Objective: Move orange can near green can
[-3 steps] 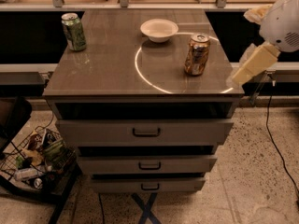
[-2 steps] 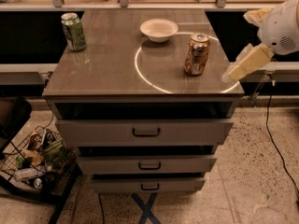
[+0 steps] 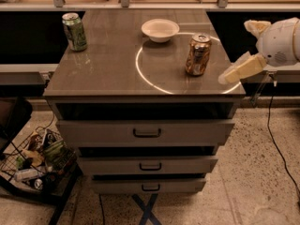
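The orange can stands upright on the right side of the grey cabinet top. The green can stands upright at the far left corner of the same top. My gripper comes in from the right, at the cabinet's right edge, a short way right of the orange can and not touching it. Its pale fingers point down and left toward the can. The gripper holds nothing.
A white bowl sits at the back middle of the top, between the cans. A bright ring of light lies on the surface. Three drawers are below. A wire basket of clutter stands on the floor at left. A cable hangs at right.
My gripper has moved left and slightly down, closer to the orange can. Both cans and the bowl have not moved.
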Tool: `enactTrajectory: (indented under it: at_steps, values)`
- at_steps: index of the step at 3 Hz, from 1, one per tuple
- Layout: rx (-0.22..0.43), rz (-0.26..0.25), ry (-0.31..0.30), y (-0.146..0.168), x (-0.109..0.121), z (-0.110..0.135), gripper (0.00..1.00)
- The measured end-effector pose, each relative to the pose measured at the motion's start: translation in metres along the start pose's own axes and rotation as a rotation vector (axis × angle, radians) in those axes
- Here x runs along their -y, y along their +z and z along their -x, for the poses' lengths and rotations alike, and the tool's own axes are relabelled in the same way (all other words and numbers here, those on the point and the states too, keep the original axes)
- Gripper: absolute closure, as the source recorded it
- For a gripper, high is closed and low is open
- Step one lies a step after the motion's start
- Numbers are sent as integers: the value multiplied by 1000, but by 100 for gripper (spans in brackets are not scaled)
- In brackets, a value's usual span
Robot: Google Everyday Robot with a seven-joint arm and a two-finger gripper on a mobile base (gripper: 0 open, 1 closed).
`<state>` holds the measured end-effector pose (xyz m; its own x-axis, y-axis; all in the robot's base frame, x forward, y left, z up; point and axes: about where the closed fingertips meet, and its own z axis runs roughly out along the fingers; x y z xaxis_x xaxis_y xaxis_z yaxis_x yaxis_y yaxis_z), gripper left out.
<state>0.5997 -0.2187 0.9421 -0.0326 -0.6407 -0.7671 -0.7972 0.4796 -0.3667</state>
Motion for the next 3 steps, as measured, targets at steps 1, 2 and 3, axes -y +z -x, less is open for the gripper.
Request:
enactTrajectory:
  at_steps: [1,2,3]
  values:
    - [54,1,47,11,3,-14,0]
    - [156,5,136,23,0,-29,0]
    - [156,5,136,23,0,-29,0]
